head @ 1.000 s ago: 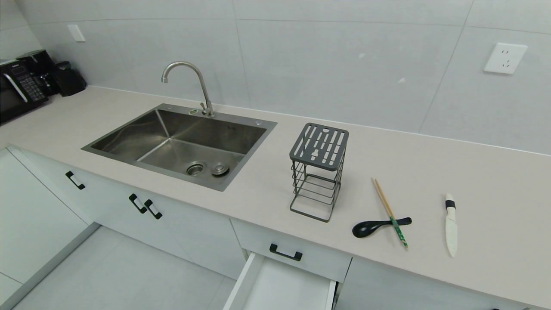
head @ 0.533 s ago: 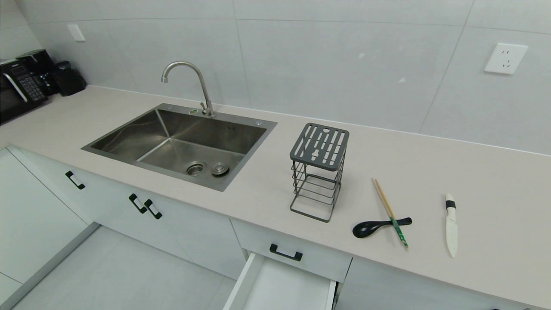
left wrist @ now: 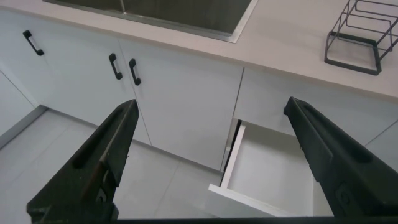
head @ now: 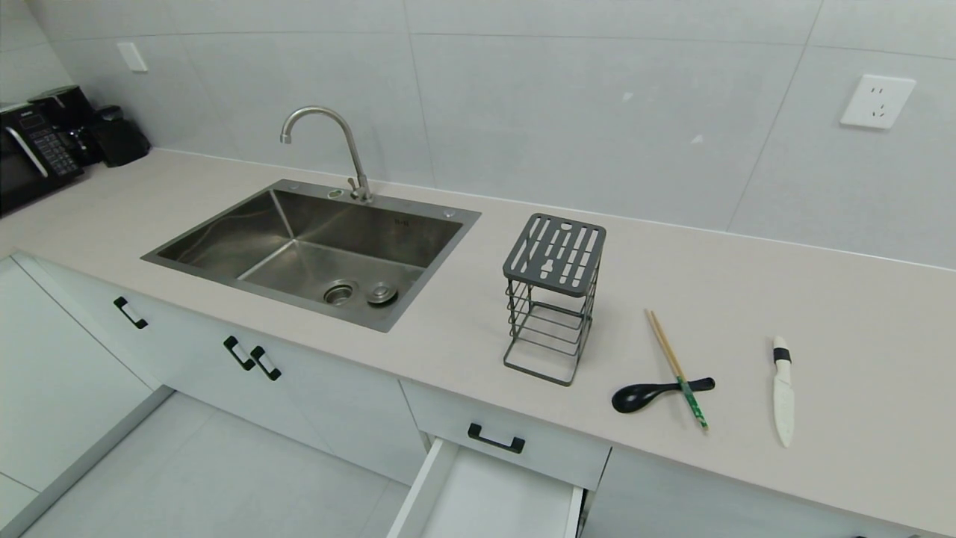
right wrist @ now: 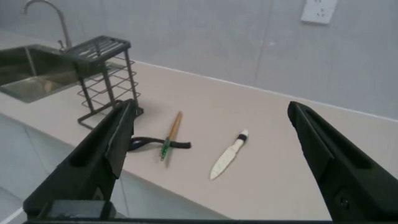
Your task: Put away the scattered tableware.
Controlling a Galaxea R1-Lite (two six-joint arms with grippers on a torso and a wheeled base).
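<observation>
- The right hand (right wrist: 214, 162) hangs out in front of the tabletop (head: 747, 299) with its fingers spread wide and nothing between them. The scattered tableware lies ahead of it at about 12 o'clock.
- The left hand (left wrist: 217, 162) is spread wide and empty too, facing the white cabinet fronts and the open drawer (head: 485, 501) under the tabletop edge. I judge the right arm the nearer one for the first pick.
- With 12 o'clock set toward the wall, the chopsticks (head: 676, 370) lie as a close pair, their long axis running from 11 to 5 o'clock, green ends toward the front edge.
- The black spoon (head: 633, 397) lies under them, the chopsticks crossing its handle and touching it. Its bowl points to 9 o'clock and its handle to 3.
- The pale knife (head: 782, 392) lies apart, at 3 o'clock from the spoon, its length running 12 to 6 o'clock.
- The wire rack (head: 553, 258) stands upright at about 10 o'clock from the spoon, its slotted top level and nothing in it yet.
- A grip across the chopsticks would, I think, mean closing along the 2-to-8 line.
- The tabletop is smooth, pale and flat, so thin pieces may slide when pinched.
- The steel sink (head: 351, 232) sits at 9 o'clock of the rack, and a wall outlet (head: 876, 101) is on the grey tiles at 1 o'clock.
</observation>
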